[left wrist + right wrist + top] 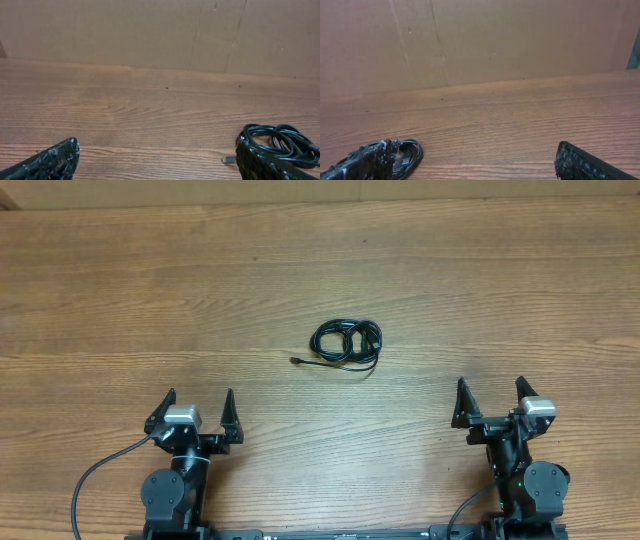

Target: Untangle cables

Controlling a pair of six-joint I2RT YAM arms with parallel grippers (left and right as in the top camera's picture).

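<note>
The cables (347,342) lie as one small black coiled bundle on the wooden table, a little right of centre, with a thin end and plug (297,361) trailing to its left. My left gripper (198,406) stands open near the front left, well short of the bundle. In the left wrist view the cables (280,142) show at the lower right, partly behind my right-hand finger. My right gripper (492,396) stands open at the front right, also apart from the bundle. The right wrist view catches the cables (410,155) at the lower left. Nothing sits between either pair of fingers.
The wooden table (150,290) stretches wide around the bundle. A brown cardboard wall (150,30) stands along the far edge. Thin black wires (95,475) run from the arm bases at the front edge.
</note>
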